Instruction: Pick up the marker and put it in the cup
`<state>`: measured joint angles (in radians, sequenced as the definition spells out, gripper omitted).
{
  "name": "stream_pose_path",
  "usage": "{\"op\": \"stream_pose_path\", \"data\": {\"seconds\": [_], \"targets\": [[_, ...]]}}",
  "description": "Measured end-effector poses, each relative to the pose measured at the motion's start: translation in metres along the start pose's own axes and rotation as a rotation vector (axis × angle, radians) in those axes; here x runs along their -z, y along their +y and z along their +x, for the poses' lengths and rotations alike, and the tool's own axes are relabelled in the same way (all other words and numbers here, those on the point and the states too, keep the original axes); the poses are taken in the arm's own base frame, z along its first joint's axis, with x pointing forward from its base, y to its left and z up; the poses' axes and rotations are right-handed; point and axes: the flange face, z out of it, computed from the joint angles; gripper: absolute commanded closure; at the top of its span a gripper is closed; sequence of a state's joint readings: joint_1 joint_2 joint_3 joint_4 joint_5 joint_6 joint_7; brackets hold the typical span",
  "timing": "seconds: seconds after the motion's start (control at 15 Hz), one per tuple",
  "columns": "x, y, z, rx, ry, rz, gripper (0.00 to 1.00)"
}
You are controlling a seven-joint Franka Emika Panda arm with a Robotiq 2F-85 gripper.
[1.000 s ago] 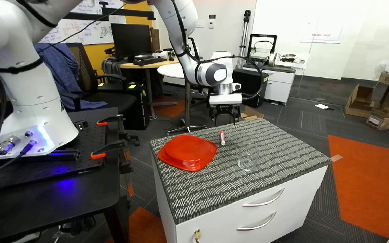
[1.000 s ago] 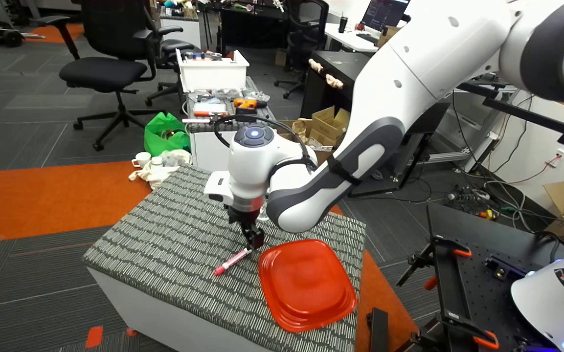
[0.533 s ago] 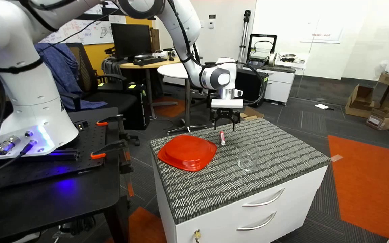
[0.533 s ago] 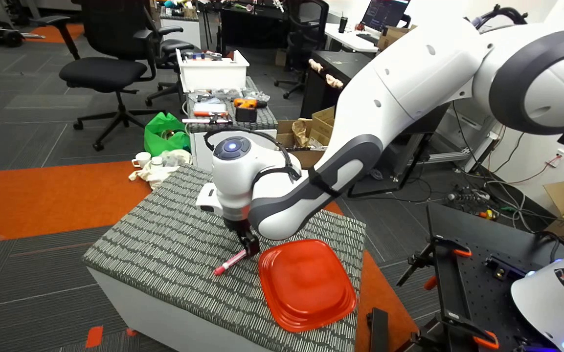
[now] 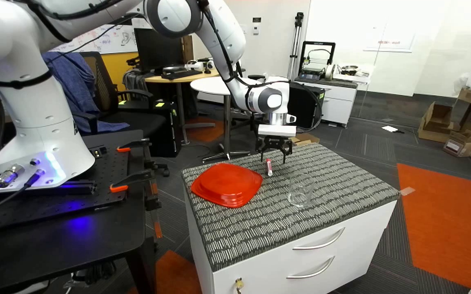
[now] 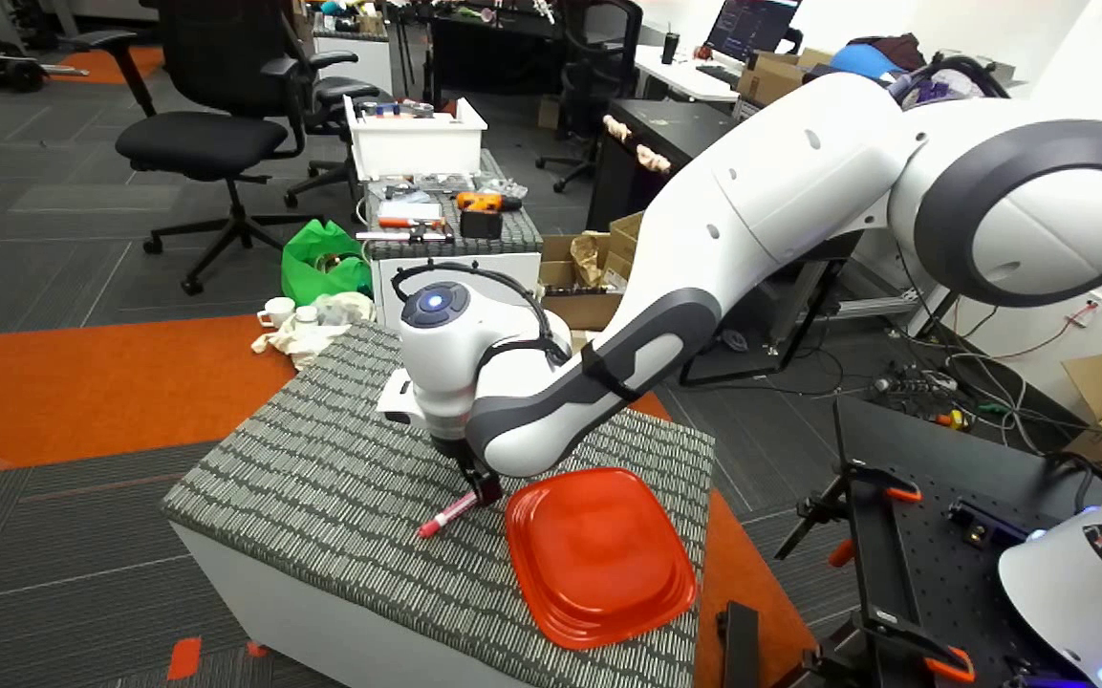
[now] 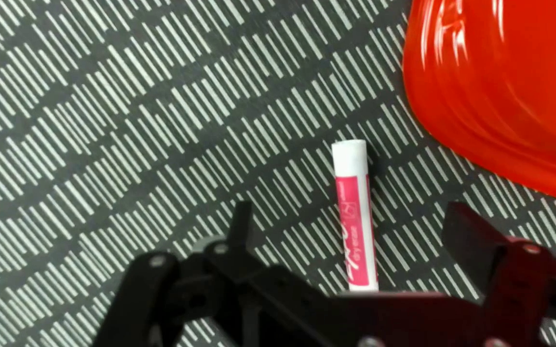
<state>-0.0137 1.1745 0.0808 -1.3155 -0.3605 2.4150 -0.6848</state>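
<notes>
The floor (image 6: pixel 54 535) is dark grey office carpet with a big orange patch (image 5: pixel 443 220), and there's a yellow wall (image 5: pixel 119 62) way at the back. White arm (image 6: pixel 751 205) reaches in over the desk (image 5: pixel 341 183), which has a pretty busy top: grey with rows of short pale dashes all over, white drawers (image 5: pixel 353 249) underneath. A black chair (image 6: pixel 206 143) is well beyond the desk, and there's a green bag (image 6: pixel 323 263) near the desk's far end. The red bowl (image 6: pixel 603 554) is on the desk, over toward the side the arm comes from.

The hand (image 5: pixel 273 161) points down with its two fingers spread well apart. The cup (image 5: pixel 300 192) is see-through, so kinda hard to spot, standing on the desk toward the drawer side.

Then the marker (image 7: pixel 355 217): it's lying flat on the desk, and in the wrist view it's between the fingers with a gap on either side, the bowl's edge near but not touching. Long axis runs almost straight up that view, leaning a hair left at the top, so it's crosswise to the line between the fingertips. White end points up there, bottom end is hidden behind the hand. In an exterior view the red end (image 6: pixel 428 528) points down and left, and the hand covers the opposite end.
</notes>
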Motion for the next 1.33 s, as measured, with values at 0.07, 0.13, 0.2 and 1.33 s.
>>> {"op": "stream_pose_path", "data": {"seconds": [0.07,0.13,0.2,1.33], "targets": [[-0.004,0.0,0.001,0.001,-0.003,0.0,0.0],[-0.007,0.0,0.002,0.001,-0.005,0.001,0.0],[-0.009,-0.001,0.002,0.002,-0.006,0.003,0.0],[-0.022,-0.016,0.008,0.036,0.021,-0.023,0.14]]}}
